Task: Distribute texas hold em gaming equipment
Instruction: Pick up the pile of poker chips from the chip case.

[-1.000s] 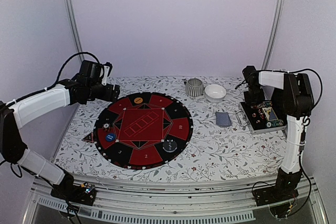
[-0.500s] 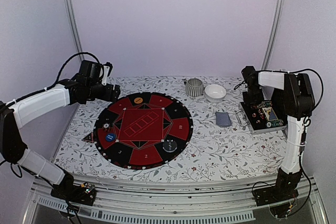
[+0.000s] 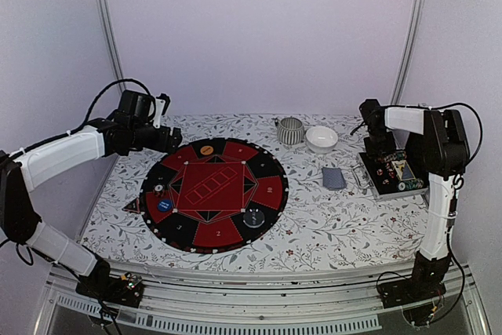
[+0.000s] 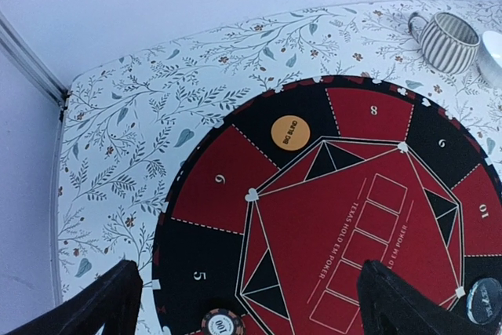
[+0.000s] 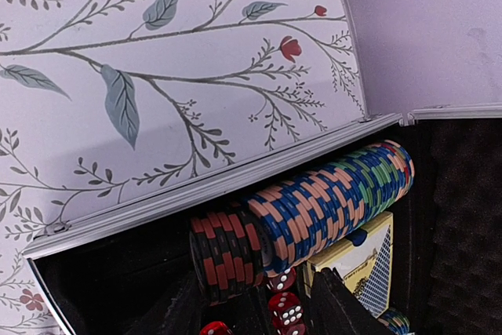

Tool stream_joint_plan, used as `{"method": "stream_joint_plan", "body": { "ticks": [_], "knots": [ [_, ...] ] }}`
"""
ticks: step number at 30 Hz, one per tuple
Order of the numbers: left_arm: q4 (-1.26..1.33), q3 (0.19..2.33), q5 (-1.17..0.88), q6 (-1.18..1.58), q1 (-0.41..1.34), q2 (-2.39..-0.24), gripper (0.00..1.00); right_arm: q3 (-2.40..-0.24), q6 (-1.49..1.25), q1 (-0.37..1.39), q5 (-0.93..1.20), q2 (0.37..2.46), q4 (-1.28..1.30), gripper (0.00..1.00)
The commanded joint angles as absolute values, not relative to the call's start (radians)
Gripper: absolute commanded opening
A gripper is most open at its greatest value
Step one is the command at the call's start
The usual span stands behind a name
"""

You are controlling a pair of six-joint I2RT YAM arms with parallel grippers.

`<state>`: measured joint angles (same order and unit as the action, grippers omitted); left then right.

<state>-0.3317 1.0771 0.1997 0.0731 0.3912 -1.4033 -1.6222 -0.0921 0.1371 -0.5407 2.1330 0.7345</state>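
Barely anything has shifted: the left gripper (image 4: 249, 272) hangs spread wide over the round mat (image 3: 267, 164), a flat orange chip (image 4: 290, 132) on its black wedge. Rectangular grey-blue cards (image 3: 333, 177) lie on flowered cloth (image 3: 314, 225). Fingers apart, the right gripper (image 5: 259, 288) hovers above ridged striped chips (image 5: 329, 194) in a case (image 5: 196, 194).

Orange chip (image 4: 290, 132) flat on mat's (image 4: 345, 217) far black sector. Blue chip (image 3: 165, 205) near-left. Grey-blue card stack (image 3: 333, 177) face-down right of mat. Chip rolls (image 5: 314, 209) lie in case (image 5: 157, 205).
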Motion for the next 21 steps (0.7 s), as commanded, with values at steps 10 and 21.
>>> {"method": "stream_joint_plan", "body": {
  "ticks": [10,21],
  "knots": [
    [-0.327,1.077,0.172,0.057,0.379,-1.433,0.98,-1.644,-0.101,0.139,-0.486,2.157,0.728,0.45],
    [-0.331,1.078,0.168,0.057,0.376,-1.441,0.98,-1.636,-0.103,0.139,-0.472,2.157,0.728,0.44]
  ]
}}
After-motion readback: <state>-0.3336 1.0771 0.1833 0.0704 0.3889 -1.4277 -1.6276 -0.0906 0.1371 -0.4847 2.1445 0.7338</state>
